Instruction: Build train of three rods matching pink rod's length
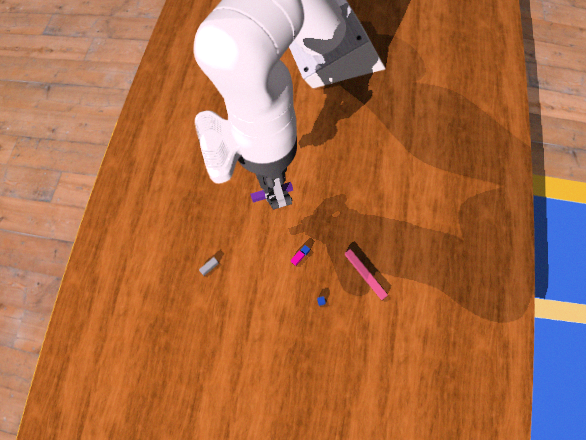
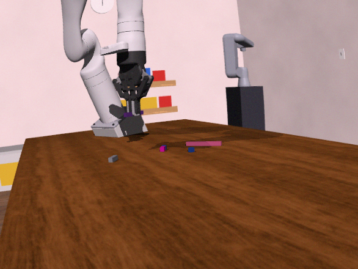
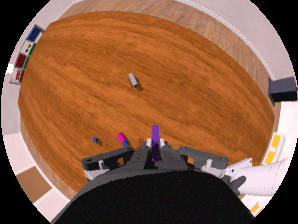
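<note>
My gripper (image 1: pixel 280 196) (image 2: pixel 133 114) (image 3: pixel 155 144) is shut on the purple rod (image 1: pixel 258 196) (image 2: pixel 127 115) (image 3: pixel 155 131) and holds it level above the table. The magenta rod (image 1: pixel 298 258) (image 2: pixel 162 148) (image 3: pixel 121 136) lies flat, with a blue rod (image 1: pixel 305 249) (image 3: pixel 125 143) at its end nearer the robot base, in line with it and seeming to touch. A second blue rod (image 1: pixel 321 301) (image 2: pixel 191 150) (image 3: pixel 95 140) lies alone. The grey rod (image 1: pixel 209 266) (image 2: pixel 112 158) (image 3: pixel 132 79) lies apart on the left in the top view. The pink rod (image 1: pixel 366 275) (image 2: pixel 203 143) lies flat on the right, out of the wrist view.
The wooden table (image 1: pixel 200 360) (image 2: pixel 171 214) (image 3: pixel 185 65) bears all the loose rods. The robot's base (image 1: pixel 345 65) (image 2: pixel 107 131) stands at the table's back. The arm's shadow falls across the pink rod. Shelves and a second arm stand beyond the table.
</note>
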You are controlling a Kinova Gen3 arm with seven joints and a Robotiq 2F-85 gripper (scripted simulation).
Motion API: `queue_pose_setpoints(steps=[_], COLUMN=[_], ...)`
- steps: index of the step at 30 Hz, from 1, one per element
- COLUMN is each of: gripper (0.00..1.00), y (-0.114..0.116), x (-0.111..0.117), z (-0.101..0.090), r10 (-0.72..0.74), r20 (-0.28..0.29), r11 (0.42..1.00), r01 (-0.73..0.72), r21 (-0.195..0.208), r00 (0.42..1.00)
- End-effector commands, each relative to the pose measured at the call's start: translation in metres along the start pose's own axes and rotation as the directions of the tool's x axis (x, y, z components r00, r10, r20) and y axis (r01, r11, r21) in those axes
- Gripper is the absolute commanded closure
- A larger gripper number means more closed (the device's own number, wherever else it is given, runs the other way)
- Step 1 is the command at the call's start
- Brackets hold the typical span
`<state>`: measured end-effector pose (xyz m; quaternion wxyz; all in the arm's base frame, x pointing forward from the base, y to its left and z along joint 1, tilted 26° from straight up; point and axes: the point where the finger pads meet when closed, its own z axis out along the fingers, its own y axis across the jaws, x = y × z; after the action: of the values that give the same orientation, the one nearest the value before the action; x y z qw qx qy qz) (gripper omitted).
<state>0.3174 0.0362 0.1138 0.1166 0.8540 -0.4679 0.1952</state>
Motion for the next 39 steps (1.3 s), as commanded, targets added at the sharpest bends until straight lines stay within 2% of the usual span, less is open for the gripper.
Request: queue_pose_setpoints(steps=[1, 25, 39], gripper=[0.95, 0.95, 0.95], y=[-0.005, -0.007, -0.05], x=[0.001, 0.002, 0.011], z=[-0.01, -0.015, -0.017], r10=[0.006, -0.007, -0.239], r20=[0.002, 0.002, -0.006], r11=[1.0, 1.0, 0.971], r01=[-0.006, 0.007, 0.239], r21=[0.02, 0.02, 0.022], r00=[1.0, 1.0, 0.971])
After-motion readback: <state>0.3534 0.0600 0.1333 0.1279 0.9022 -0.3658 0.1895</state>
